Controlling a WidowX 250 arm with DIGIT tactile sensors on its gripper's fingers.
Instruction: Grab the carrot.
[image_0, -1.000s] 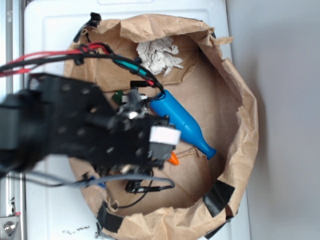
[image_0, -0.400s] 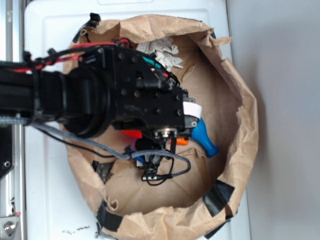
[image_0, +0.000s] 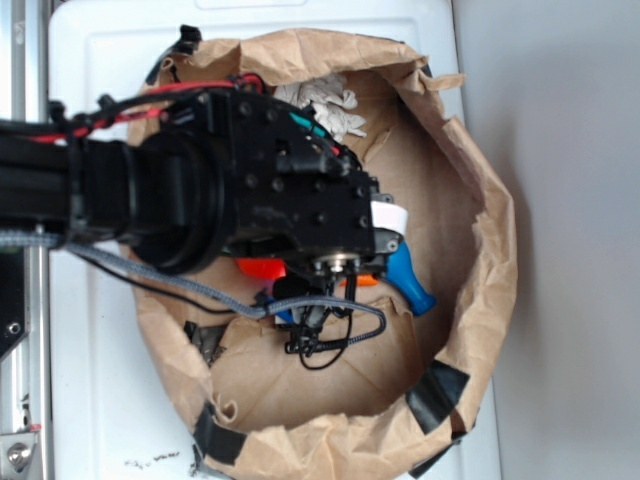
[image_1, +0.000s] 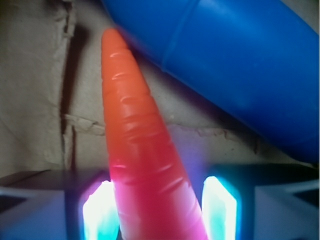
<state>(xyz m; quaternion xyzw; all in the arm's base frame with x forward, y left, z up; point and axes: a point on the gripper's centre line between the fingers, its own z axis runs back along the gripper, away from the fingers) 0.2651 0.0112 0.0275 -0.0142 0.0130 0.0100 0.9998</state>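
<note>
Reached in from the left edge of the white desk (image_0: 100, 420), low over the brown paper bag (image_0: 470, 330), black arm (image_0: 150, 205) nearly level, wrist end hanging above the bag's middle. Hid most of the carrot (image_0: 262, 268) in the exterior view, leaving only orange patches at the arm's lower edge. Lay flat on the creased paper floor, seen from the wrist: carrot (image_1: 145, 150) a smooth orange cone with shallow ridges, tip pointing away, just beside the glossy blue bottle (image_1: 240, 65), whose rounded body filled the upper right. Straddled the carrot's thick end with the gripper (image_1: 160, 210), glowing fingers (image_1: 97, 212) on either side, left one apparently against it, right one showing a thin gap; cannot tell whether clenched on it. Showed only in the exterior view: crumpled white paper (image_0: 335, 105) toward the far edge, black tape (image_0: 435, 395) on the bag's rim toward the near right corner, bottle's narrow neck (image_0: 410, 285) poking out past the wrist.
</note>
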